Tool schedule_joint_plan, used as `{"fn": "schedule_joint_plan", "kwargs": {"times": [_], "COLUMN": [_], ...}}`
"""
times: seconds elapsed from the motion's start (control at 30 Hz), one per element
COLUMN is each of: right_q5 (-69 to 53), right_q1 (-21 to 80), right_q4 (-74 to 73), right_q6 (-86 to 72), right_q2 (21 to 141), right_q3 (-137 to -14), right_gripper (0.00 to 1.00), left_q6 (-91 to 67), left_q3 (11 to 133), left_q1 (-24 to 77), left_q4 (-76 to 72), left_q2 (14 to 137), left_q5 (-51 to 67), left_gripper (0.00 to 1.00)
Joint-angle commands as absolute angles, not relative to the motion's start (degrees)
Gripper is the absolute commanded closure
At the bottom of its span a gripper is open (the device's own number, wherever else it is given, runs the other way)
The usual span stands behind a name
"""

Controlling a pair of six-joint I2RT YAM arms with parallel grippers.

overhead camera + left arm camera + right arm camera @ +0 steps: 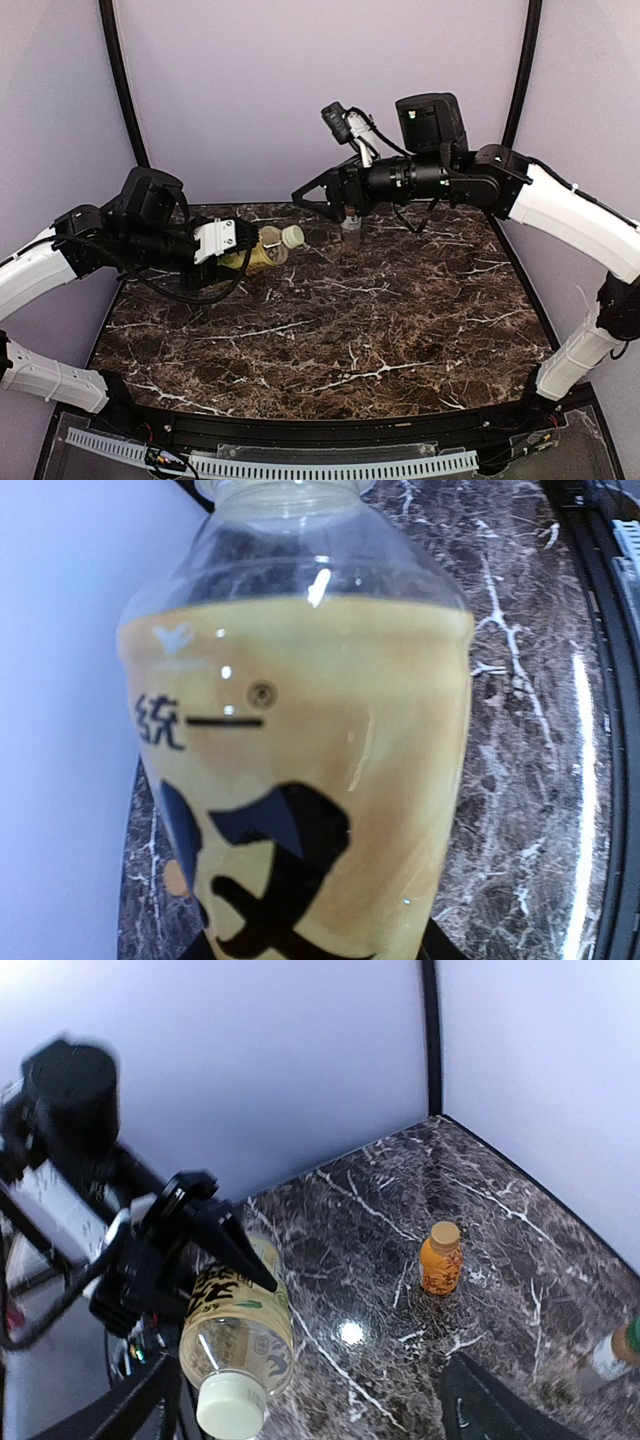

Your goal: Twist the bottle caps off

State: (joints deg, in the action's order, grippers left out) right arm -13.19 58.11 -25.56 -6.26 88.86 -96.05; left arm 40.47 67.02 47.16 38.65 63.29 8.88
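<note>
My left gripper [243, 248] is shut on the tall yellowish tea bottle [262, 250] and holds it sideways above the table's far left, its cream-white cap [292, 236] pointing right. The bottle fills the left wrist view [300, 750]. My right gripper [318, 198] is open and empty, a short way right of the cap and above it. In the right wrist view the tea bottle [238, 1325] and its cap [230, 1405] show at the lower left. The squat orange juice bottle [441, 1265] stands upright with its orange cap [445, 1232] on. The slim clear bottle [612, 1352] shows at the right edge.
The dark marble table [330, 320] ends at lilac walls behind and at both sides. The slim clear bottle [351, 228] stands at the back, under my right gripper. The orange bottle is hidden in the top view. A black frame rail [330, 425] runs along the near edge.
</note>
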Motion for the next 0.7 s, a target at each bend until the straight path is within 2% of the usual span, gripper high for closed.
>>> {"fn": "schedule_joint_plan", "kwargs": {"times": [0.0,0.3,0.67], "right_q5": [-14.49,-19.91,-23.90], "right_q1": [54.82,54.76,54.76], "right_q4": [-21.77,-17.85,-12.99], "right_q6": [-32.74,-37.54,-37.43], "right_q2": [86.86,91.37,94.56], "right_q3": [-92.89,-93.10,-94.25], "right_gripper": [0.16,0.20,0.44], "left_q6": [44.12,49.70,51.54], "left_q3": [65.00,63.06,62.45], "left_q1": [47.32,47.44,47.68], "left_q4": [26.88,20.37,20.62], "left_q2": [62.05,61.77,61.41], "left_q5": [-7.80,-14.62,-13.63], "left_gripper": [0.60,0.60,0.60]}}
